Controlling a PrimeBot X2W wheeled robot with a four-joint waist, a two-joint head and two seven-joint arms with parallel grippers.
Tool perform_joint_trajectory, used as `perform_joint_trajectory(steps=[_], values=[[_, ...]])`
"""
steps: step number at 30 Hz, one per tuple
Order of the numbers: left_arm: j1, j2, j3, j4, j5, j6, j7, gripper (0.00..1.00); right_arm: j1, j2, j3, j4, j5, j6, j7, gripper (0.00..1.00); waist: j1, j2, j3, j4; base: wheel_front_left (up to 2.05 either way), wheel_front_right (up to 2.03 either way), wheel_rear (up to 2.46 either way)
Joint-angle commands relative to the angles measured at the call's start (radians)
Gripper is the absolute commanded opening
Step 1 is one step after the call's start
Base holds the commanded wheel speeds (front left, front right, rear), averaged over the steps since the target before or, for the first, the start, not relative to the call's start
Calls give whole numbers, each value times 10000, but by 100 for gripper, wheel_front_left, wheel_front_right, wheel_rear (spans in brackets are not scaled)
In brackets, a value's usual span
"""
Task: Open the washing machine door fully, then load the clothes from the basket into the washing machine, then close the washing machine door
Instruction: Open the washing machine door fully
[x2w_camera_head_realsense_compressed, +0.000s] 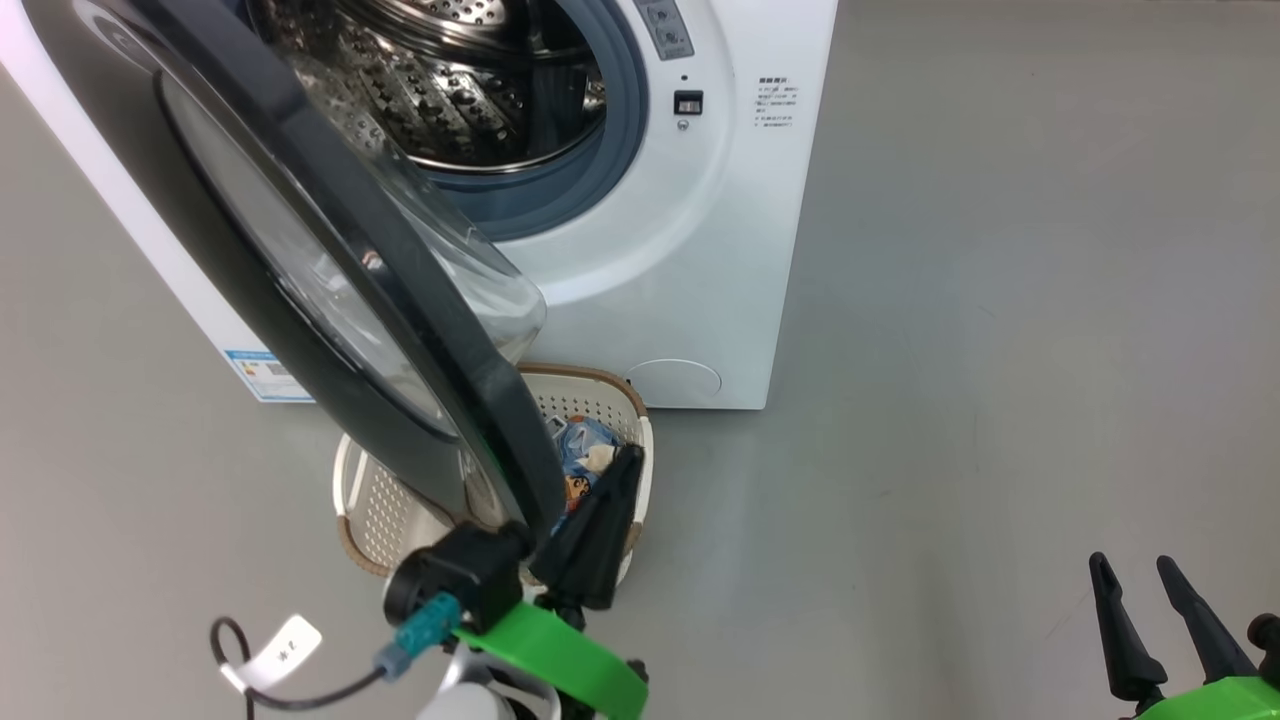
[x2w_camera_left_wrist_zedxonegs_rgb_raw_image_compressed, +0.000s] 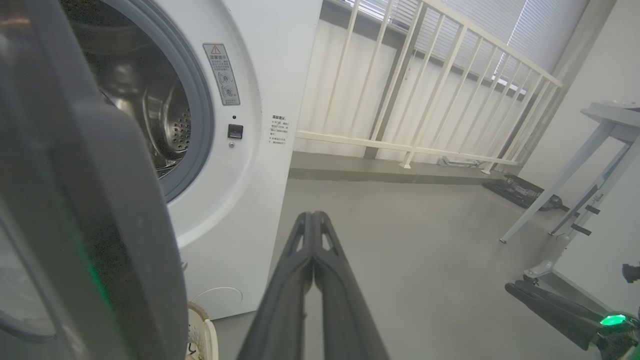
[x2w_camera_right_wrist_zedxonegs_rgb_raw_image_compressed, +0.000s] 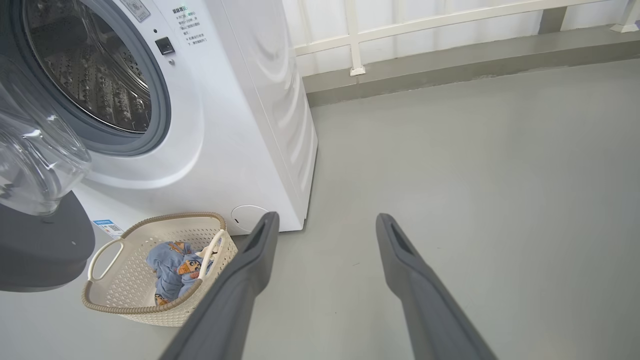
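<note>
The washing machine (x2w_camera_head_realsense_compressed: 700, 250) stands with its drum exposed. The washing machine door (x2w_camera_head_realsense_compressed: 440, 330) is swung out towards me, glass bowl facing the drum; it also shows in the left wrist view (x2w_camera_left_wrist_zedxonegs_rgb_raw_image_compressed: 75, 200) and the right wrist view (x2w_camera_right_wrist_zedxonegs_rgb_raw_image_compressed: 40, 250). Under the door's lower edge sits the basket (x2w_camera_head_realsense_compressed: 600, 385), with the clothes (x2w_camera_head_realsense_compressed: 585, 450) in it as blue printed fabric (x2w_camera_right_wrist_zedxonegs_rgb_raw_image_compressed: 172, 270). My left gripper (x2w_camera_head_realsense_compressed: 630, 458) is shut on nothing, just right of the door's rim and above the basket; I cannot tell if it touches the rim. My right gripper (x2w_camera_right_wrist_zedxonegs_rgb_raw_image_compressed: 325, 220) hangs open over bare floor at the lower right (x2w_camera_head_realsense_compressed: 1132, 562).
Grey floor stretches to the right of the machine. A white railing (x2w_camera_left_wrist_zedxonegs_rgb_raw_image_compressed: 425, 100) runs behind it, and a pale table's legs (x2w_camera_left_wrist_zedxonegs_rgb_raw_image_compressed: 575, 175) stand further right. A dark cable with a white tag (x2w_camera_head_realsense_compressed: 285, 645) loops near my left wrist.
</note>
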Motion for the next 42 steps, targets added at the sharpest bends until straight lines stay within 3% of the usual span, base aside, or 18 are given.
perform_joint_trajectory(steps=[1,14,42], values=[[-475,43,335,-163,-109,90,-95,0,-195,-231,222,-255,-140,29,-120,100,0,0,21,5,0,0,0],[-876,43,1156,777,-507,126,-101,0,-270,-258,263,-288,-136,29,-120,100,0,0,68,146,0,0,0],[-662,43,2235,1195,-451,-30,-102,0,-265,-336,317,-395,-102,29,-120,100,0,0,99,492,0,0,0]])
